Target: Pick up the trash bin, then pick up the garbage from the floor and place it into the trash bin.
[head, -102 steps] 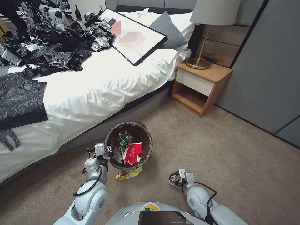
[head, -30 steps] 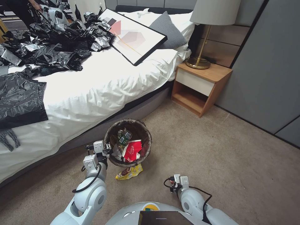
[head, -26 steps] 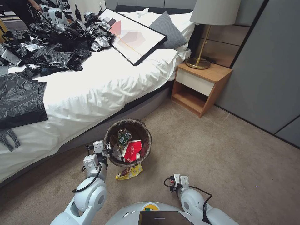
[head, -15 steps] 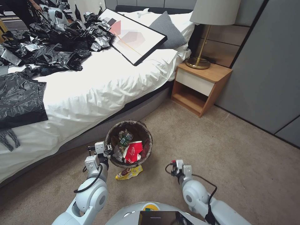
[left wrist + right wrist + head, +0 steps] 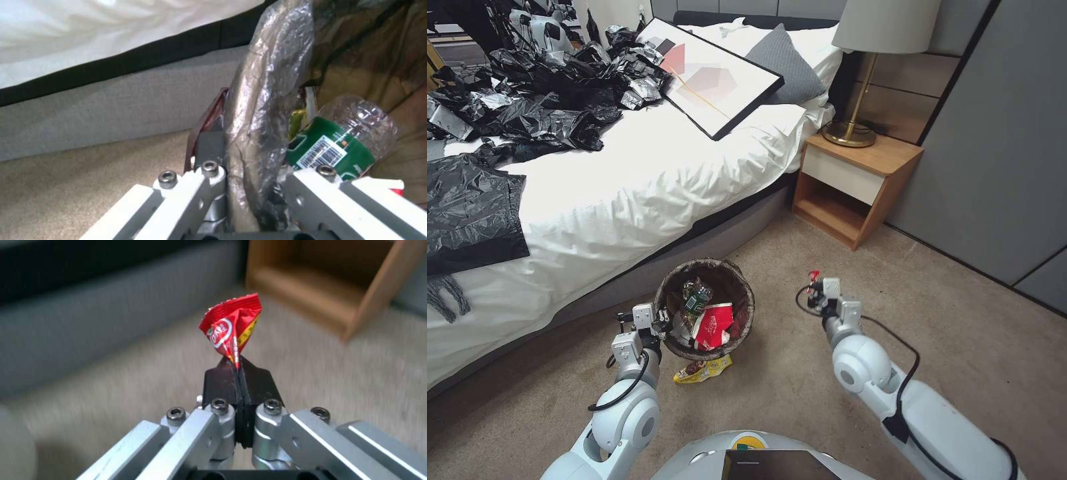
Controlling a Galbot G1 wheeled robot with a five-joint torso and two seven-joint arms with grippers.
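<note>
Head view: trash bin point(image 5: 705, 310) sits low centre of the frame, just in front of the bed point(image 5: 627, 173), its dark liner folded over the rim. Left gripper point(image 5: 656, 321) is at the bin's left rim, clamped onto it. Whether the bin is lifted clear of the carpet point(image 5: 827, 320) cannot be told from here. Already inside: a red-and-white paper cup point(image 5: 712, 327), a green-labelled bottle point(image 5: 695, 296), some pale paper beside them. A yellow snack bag point(image 5: 703, 369) lies on the carpet touching the bin's near side, part tucked under it, so not yet collected. Right gripper point(image 5: 814, 279) is raised right of centre, beside the bin and level with its rim but apart from it, with a speck of red at its tip. Black plastic bags point(image 5: 527, 93) heap on the bed at upper left; they look to be no part of the job. Left wrist view: the jaws pinch the bin's lined rim point(image 5: 262, 110) between them, one finger outside and one inside, shut down hard on the liner; the bottle's green label shows at centre right, inside the bin. Right wrist view: the dark pads point(image 5: 222, 381) are fully closed on the tail of a tiny red wrapper point(image 5: 232, 327), which stands up above them at frame centre, a wooden nightstand point(image 5: 329, 290) blurred at upper right. Judgement: bin held, several pieces in, wrapper in hand and yet to go over the rim; snack bag left after that.
</note>
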